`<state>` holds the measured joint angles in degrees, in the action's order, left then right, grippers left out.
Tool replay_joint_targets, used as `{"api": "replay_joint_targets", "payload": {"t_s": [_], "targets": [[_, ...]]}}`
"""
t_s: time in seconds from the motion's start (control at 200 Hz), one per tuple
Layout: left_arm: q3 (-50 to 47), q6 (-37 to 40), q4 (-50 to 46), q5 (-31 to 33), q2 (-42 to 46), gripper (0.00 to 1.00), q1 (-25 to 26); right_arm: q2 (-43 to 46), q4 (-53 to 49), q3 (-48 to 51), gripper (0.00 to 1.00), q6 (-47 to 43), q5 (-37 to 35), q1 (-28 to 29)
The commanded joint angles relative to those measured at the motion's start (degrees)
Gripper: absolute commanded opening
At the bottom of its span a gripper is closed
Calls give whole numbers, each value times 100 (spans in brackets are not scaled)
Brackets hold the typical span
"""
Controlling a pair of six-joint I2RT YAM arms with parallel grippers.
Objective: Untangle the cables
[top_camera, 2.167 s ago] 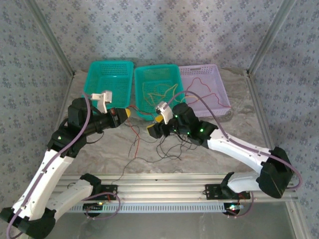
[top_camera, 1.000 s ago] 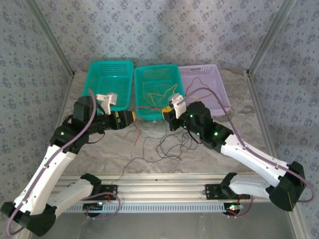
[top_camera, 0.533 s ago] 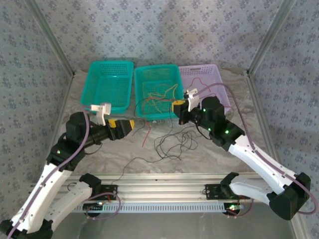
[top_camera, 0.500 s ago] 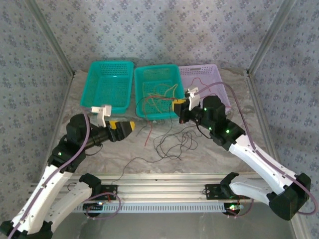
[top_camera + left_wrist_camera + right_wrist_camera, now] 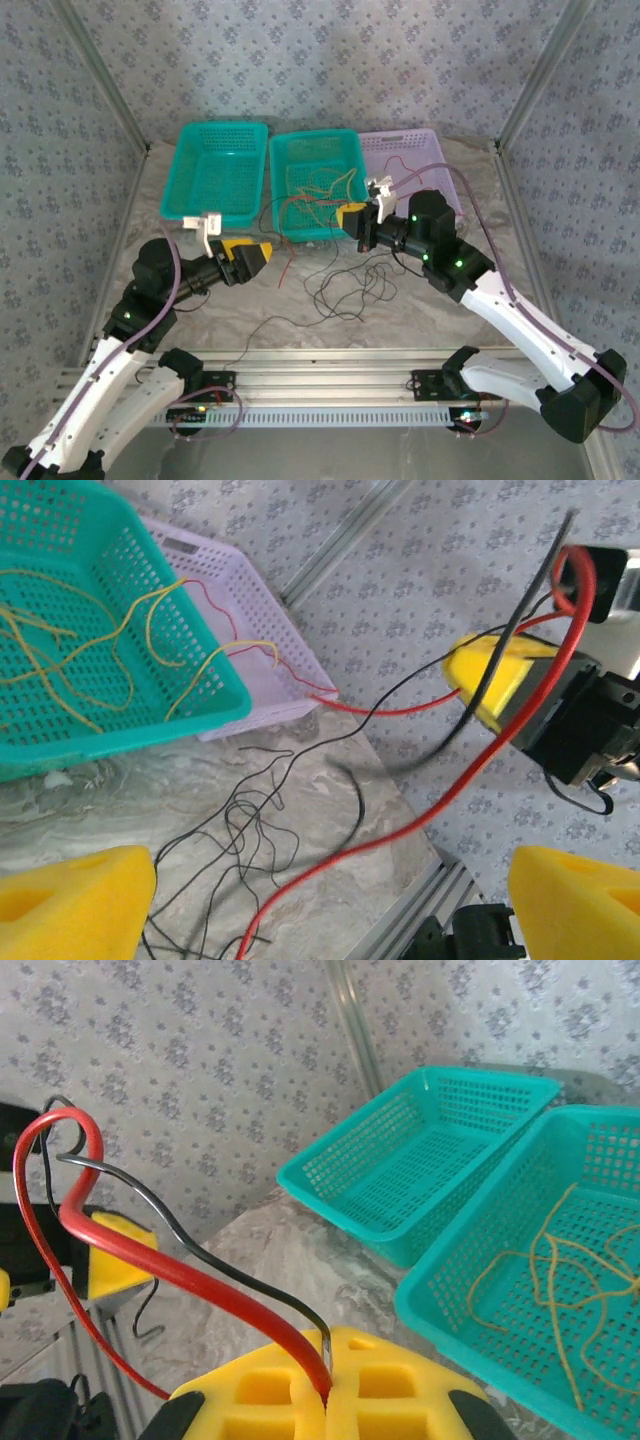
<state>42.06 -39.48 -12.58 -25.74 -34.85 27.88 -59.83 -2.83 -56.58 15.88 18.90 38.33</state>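
Red cable (image 5: 200,1285) and a thinner black cable (image 5: 240,1272) nipped together in the seam between the yellow foam pads (image 5: 265,1405) of the right gripper (image 5: 328,1400), fingers pressed tight with no gap. From that pinch, both strands up and away in a loop. Seen from overhead, the red one out leftward past the front of the middle teal basket (image 5: 315,136) and down to a loose end just off the tips of the left gripper (image 5: 256,254). On the other side of the pinch, a red strand over the corner of the lilac basket (image 5: 425,180) and into it. Left gripper spread wide, its foam pads (image 5: 80,895) far apart at the two lower corners of the wrist view. Red strand running up between them, touching neither; nothing held. Below and between the two grippers, more black cables (image 5: 340,288) in a loose tangle on the marble-patterned tabletop (image 5: 410,325), with one long strand trailing toward the aluminium rail (image 5: 330,362) at the near edge. Inside the middle teal basket, yellow cables (image 5: 320,185) in a heap, a couple of strands draped over its wall into the lilac basket just beside it on the right. Left teal basket (image 5: 220,175) just beside the middle one on the other side. Behind all three, grey floral-print walls (image 5: 320,60).
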Motion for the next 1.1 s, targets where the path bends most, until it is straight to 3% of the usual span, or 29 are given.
{"api": "replay_joint_targets", "payload": {"t_s": [0.0,0.135,0.195,0.395,0.485,0.67,0.839,1.094], "targets": [[236,233,362,-137,-78,88,24,-64,-51,-178,0,-10,289,131],[241,344,388,-103,-159,85,19,-150,-70,-230,0,-65,455,242],[234,373,405,-94,-224,77,18,-186,-103,-256,0,-100,470,312],[287,449,376,14,-239,32,15,-195,-229,-301,0,-172,379,356],[474,616,82,156,-224,0,8,-189,-358,-311,0,-249,346,358],[1016,1103,-892,774,-96,0,-52,72,-863,-132,0,-363,-523,165],[1738,1558,-1875,1701,-146,0,-263,431,-1028,391,0,400,-643,-907],[3386,2001,-2332,2614,-933,0,-450,832,-1273,912,0,1068,-761,-2082]]}}
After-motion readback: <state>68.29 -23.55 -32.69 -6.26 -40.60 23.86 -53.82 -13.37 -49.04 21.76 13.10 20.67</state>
